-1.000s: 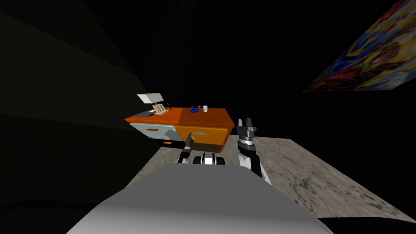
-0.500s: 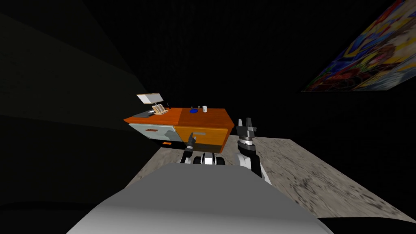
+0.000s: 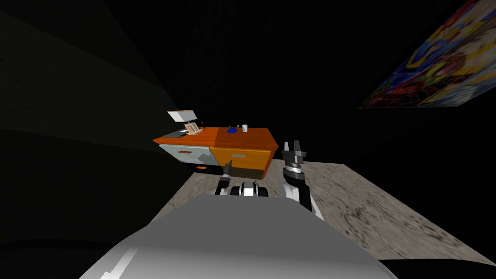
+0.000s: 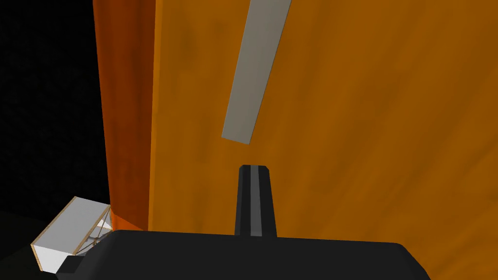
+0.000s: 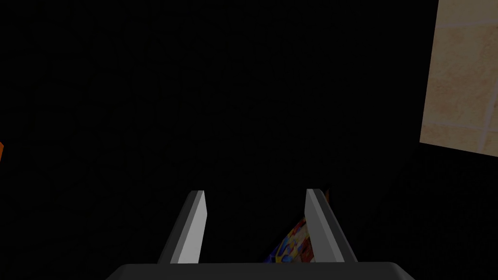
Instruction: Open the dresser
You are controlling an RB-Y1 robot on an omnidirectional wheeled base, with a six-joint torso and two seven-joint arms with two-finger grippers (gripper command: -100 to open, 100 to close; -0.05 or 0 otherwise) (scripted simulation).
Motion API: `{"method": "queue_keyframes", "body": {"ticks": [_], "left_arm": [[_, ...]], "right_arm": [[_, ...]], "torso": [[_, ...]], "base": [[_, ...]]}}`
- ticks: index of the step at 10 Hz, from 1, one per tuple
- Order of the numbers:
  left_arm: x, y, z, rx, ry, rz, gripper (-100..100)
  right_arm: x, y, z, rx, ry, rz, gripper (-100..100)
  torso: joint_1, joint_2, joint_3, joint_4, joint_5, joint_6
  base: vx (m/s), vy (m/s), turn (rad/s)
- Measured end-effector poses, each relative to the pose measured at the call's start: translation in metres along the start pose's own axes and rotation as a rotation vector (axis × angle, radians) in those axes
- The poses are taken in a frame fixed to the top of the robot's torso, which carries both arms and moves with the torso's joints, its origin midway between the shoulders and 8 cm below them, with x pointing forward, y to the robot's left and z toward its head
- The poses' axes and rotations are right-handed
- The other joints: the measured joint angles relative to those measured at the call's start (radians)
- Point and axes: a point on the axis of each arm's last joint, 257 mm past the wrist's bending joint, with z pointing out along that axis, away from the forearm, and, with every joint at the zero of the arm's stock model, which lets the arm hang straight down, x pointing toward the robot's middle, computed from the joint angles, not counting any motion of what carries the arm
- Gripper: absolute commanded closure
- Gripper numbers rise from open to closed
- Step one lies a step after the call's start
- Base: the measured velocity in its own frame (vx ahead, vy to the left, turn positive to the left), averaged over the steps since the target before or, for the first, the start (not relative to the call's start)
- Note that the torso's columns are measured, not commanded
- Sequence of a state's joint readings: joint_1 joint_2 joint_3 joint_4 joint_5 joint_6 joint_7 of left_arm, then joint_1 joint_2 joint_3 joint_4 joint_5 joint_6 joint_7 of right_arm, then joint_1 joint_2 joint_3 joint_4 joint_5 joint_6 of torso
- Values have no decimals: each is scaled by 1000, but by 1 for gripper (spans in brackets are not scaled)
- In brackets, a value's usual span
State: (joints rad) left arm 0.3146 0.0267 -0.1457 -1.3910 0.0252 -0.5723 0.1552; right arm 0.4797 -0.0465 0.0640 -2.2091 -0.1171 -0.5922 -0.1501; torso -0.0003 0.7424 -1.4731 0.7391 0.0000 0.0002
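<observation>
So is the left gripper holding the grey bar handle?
No, the shut left gripper sits short of the grey bar handle on the orange drawer front.

Orange dresser top [image 3: 248,138] with a small blue object [image 3: 231,130] and white cup [image 3: 245,128], on mottled floor [image 3: 348,203].

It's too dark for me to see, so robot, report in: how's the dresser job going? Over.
Left gripper shut, empty, just short of grey handle. Right gripper open, off to the side. Orange dresser handle not gripped. Nothing in the way.

The drawer front [image 4: 364,121] is in front of the left pincer [image 4: 253,167], handle [image 4: 255,73] just beyond.
</observation>
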Motion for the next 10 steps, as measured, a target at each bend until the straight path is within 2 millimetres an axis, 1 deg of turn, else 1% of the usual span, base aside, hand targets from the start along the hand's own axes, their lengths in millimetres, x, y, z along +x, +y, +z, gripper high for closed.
{"method": "queue_keyframes", "body": {"ticks": [1, 2, 4, 6, 9, 10], "left_arm": [[1, -1, -1, -1, 2, 0, 100], [1, -1, -1, -2, 2, 0, -100], [-11, -1, -3, -11, 18, 42, -100], [-21, -3, -2, -19, 32, 79, -100], [-24, -6, 7, -30, 32, 87, -100], [-21, -7, 10, -31, 25, 73, -100]], "right_arm": [[0, 0, 0, 0, 0, 0, 0], [0, 0, 0, 0, 0, 0, 0], [0, 0, 0, 0, 0, 0, 0], [0, 0, 0, 0, 0, 0, 0], [0, 0, 0, 0, 0, 0, 0], [0, 0, 0, 0, 0, 0, 0]], "torso": [[1, -3, -2, -1, 0, 0], [0, -11, -6, -2, 0, 0], [1, -12, -8, -3, 0, 0], [0, -6, -4, -1, 0, 0], [0, -6, -4, -2, 0, 0], [0, -4, -3, -1, 0, 0]], "base": [[-100, 6, 1], [-20, -1, -4], [21, 1, 1], [71, -9, -1], [121, -10, -2], [71, -4, -1]]}}
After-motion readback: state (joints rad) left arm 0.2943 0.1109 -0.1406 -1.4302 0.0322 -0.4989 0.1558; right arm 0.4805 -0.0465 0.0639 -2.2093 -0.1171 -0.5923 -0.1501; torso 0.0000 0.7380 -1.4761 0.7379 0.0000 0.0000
